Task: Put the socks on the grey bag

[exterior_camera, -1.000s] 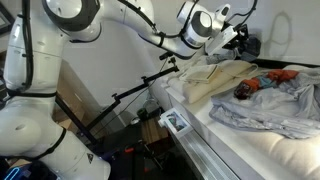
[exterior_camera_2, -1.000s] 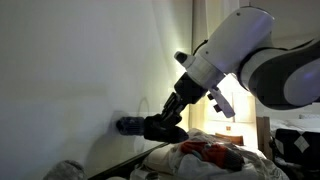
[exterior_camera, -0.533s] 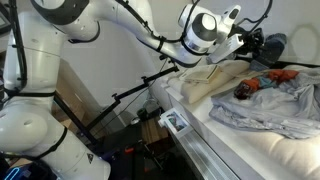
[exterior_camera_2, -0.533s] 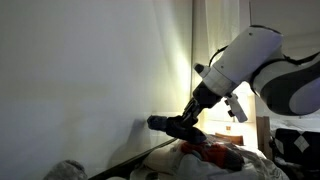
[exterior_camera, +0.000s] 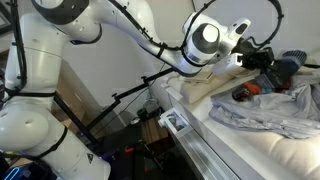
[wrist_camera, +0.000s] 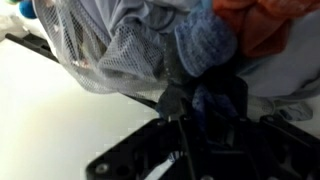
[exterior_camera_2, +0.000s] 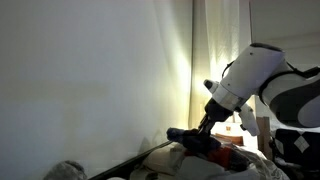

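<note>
My gripper [exterior_camera: 266, 58] is shut on a dark blue sock [exterior_camera: 286, 66] and holds it over the bed. In the wrist view the blue sock [wrist_camera: 205, 45] sits between the dark fingers [wrist_camera: 205, 100]. Right behind it are a grey mesh bag [wrist_camera: 115, 50] and an orange cloth [wrist_camera: 270, 25]. In an exterior view the grey bag [exterior_camera: 270, 108] lies crumpled on the bed with a red-orange item [exterior_camera: 256, 88] on it. In an exterior view the gripper [exterior_camera_2: 196, 141] hangs low over the pile, next to the red item [exterior_camera_2: 226, 156].
A cream cloth [exterior_camera: 215, 80] lies on the bed beside the grey bag. The white bed edge [exterior_camera: 215, 140] runs along the front. A black stand [exterior_camera: 135, 92] and clutter stand on the floor below. A wall [exterior_camera_2: 90, 80] is close behind.
The arm has carried the sock sideways along the bed, from over the cream cloth to over the grey bag and red item, and has come lower.
</note>
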You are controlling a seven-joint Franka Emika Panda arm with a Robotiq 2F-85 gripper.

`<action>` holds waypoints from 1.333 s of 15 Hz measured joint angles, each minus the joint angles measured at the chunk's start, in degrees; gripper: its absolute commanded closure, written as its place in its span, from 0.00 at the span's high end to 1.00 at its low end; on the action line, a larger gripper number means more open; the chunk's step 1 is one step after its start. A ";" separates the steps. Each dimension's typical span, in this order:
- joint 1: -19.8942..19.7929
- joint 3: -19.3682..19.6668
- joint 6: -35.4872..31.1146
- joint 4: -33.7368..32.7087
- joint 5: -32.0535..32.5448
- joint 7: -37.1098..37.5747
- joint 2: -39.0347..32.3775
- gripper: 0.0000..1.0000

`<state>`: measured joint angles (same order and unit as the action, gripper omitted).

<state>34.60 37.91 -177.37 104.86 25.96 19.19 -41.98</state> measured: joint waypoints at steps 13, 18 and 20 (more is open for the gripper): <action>-0.55 -1.06 0.61 -0.31 -4.55 -3.28 -1.02 0.04; -12.71 -15.15 4.30 -0.60 -4.92 -18.06 1.10 0.04; -17.67 -20.02 4.79 0.05 -4.28 -23.86 2.95 0.04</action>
<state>16.94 17.88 -172.58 104.91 21.68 -4.67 -39.04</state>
